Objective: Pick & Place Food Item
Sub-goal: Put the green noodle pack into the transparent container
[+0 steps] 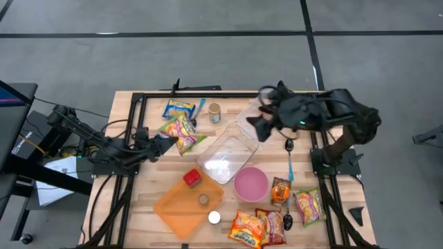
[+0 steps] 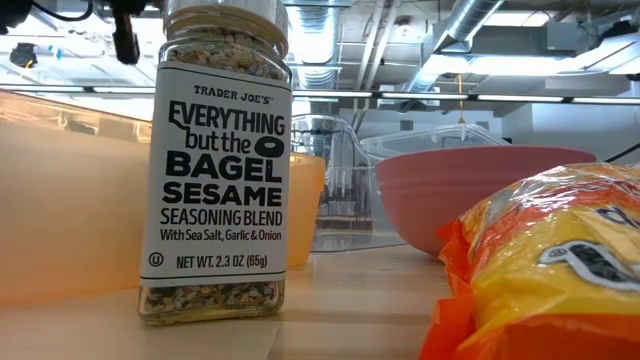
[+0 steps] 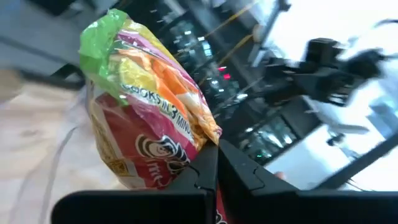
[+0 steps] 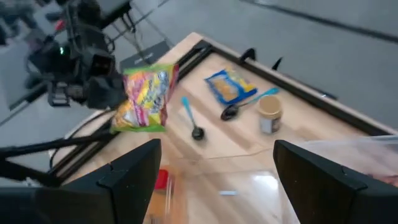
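Jaws of the left gripper pinch a noodle packet, lifted off the table. Right gripper, fingers spread wide, hovers over the clear container, well apart.

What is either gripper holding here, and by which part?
The left gripper is shut on the noodle packet, pinching one side edge. The right gripper is open above the clear container, holding nothing.

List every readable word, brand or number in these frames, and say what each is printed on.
Seasoning jar, low view:
"TRADER JOE'S"
"EVERYTHING but the BAGEL SESAME SEASONING BLEND"
"With Sea Salt, Garlic & Onion"
"NET WT. 2.3 OZ (65g)"
Noodle packet held in the left tool: "COOKS IN 3 MINU", cut off.
Other packets' print: too blurred.
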Available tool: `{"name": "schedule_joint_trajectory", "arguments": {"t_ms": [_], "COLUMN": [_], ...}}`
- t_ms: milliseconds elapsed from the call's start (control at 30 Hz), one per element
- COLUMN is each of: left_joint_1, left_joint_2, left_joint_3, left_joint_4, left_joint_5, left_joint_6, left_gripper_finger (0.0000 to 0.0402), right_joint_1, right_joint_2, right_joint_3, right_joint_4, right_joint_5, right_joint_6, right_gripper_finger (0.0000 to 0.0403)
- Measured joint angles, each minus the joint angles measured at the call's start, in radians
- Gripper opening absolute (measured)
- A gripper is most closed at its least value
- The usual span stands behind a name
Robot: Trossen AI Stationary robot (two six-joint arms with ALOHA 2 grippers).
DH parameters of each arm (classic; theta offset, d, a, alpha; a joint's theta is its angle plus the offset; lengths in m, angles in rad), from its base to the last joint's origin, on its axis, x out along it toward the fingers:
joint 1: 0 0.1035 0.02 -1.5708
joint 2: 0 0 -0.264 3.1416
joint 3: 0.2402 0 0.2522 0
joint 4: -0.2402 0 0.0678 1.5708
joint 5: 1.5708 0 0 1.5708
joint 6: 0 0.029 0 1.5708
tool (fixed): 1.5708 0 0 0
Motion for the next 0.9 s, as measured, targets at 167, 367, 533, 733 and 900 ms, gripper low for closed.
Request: {"name": "schedule_joint_trajectory", "arguments": {"t_ms": [167, 367, 533, 733, 900], "left_joint_1": [0.000, 0.000, 0.000, 0.000, 0.000], "left_joint_2": [0.057, 0.152, 0.215, 0.236, 0.236], "left_joint_3": [0.000, 0.014, 0.073, 0.130, 0.142], "left_joint_4": [0.127, 0.224, 0.262, 0.262, 0.311], "left_joint_5": [0.093, 0.183, 0.237, 0.265, 0.265], "left_joint_6": [0.111, 0.140, 0.200, 0.259, 0.342], "left_gripper_finger": [0.0000, 0.0000, 0.0000, 0.0000, 0.0000], "right_joint_1": [-0.092, -0.182, -0.211, -0.196, -0.180], "right_joint_2": [0.064, 0.168, 0.242, 0.265, 0.262], "right_joint_3": [0.001, 0.000, 0.000, -0.001, -0.001], "right_joint_4": [0.172, 0.301, 0.374, 0.439, 0.470], "right_joint_5": [-0.234, -0.438, -0.555, -0.574, -0.571], "right_joint_6": [-0.104, -0.133, -0.121, -0.100, -0.082], "right_gripper_finger": [0.0306, 0.0306, 0.0306, 0.0306, 0.0306]}}
